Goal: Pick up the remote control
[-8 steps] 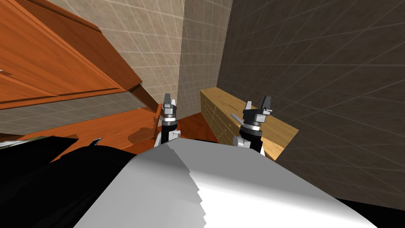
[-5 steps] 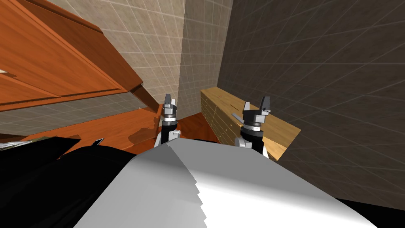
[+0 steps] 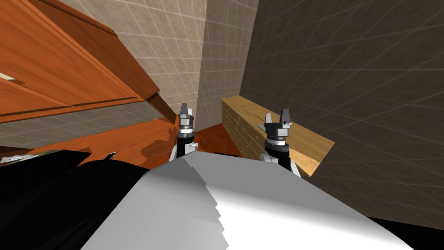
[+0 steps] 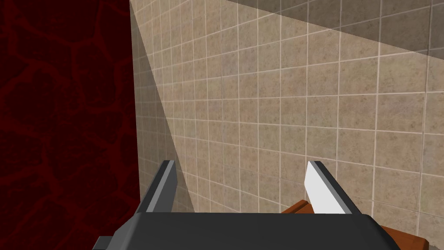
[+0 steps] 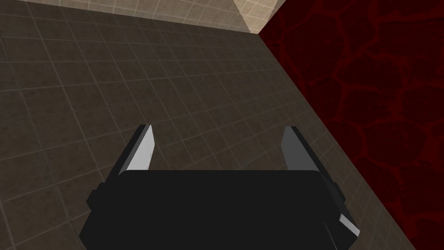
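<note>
Closest to me, a black area [image 3: 39,199] covers the lower left. A small dark sliver with a pale edge [image 3: 110,155] pokes up where that area meets the near edge of the reddish wood counter [image 3: 125,141]. It is too small for me to make out, so I cannot tell where the remote control is.

Both arms are raised in front of me. The left gripper [image 3: 184,106] is over the counter's right-hand end, its jaws released and standing wide apart in the left wrist view [image 4: 241,162], with nothing between them. A strip of reddish wood [image 4: 299,207] shows just beside one finger.

The right gripper [image 3: 276,115] is over the front edge of the light wood drawer unit [image 3: 303,141]. Its jaws are likewise released and bare in the right wrist view [image 5: 217,126].

Farther off, orange-brown wall cabinets [image 3: 65,65] hang above the counter. The drawer unit runs along the dark tiled wall [image 3: 355,87] toward the corner, where that wall meets the beige tiled wall [image 3: 173,39].
</note>
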You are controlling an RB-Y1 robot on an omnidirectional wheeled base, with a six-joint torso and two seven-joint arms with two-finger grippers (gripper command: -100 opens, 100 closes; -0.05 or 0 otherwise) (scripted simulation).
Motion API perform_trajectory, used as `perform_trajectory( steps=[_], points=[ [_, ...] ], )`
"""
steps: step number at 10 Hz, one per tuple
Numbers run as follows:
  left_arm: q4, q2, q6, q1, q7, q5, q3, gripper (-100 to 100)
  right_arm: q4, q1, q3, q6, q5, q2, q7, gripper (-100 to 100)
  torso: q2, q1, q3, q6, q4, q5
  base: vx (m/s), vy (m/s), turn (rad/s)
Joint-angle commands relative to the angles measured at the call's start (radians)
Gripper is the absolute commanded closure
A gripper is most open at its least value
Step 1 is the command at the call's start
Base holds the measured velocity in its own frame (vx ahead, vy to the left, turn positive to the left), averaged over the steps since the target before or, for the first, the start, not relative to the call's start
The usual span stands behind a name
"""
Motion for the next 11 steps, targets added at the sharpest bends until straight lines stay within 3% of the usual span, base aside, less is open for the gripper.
perform_trajectory(
  steps=[1,6,11],
  points=[
    [0.0,0.0,0.0,0.0,0.0,0.0,0.0,0,0.012,0.011,0.0,-0.022,0.001,-0.05,0.001,-100,0.0,0.0,0.0,0.0,0.0,0.0,0.004,0.09,0.015],
    [0.0,0.0,0.0,0.0,0.0,0.0,0.0,0,0.044,0.031,0.003,-0.058,0.003,-0.161,0.005,-100,-0.001,0.001,0.0,0.0,0.0,0.0,0.008,0.08,0.013],
    [0.0,0.0,0.0,0.0,0.0,0.0,0.0,0,0.121,0.069,0.016,-0.108,0.006,-0.302,0.01,-100,-0.001,-0.001,-0.001,0.0,0.0,0.0,0.021,0.07,0.031]
  ],
)
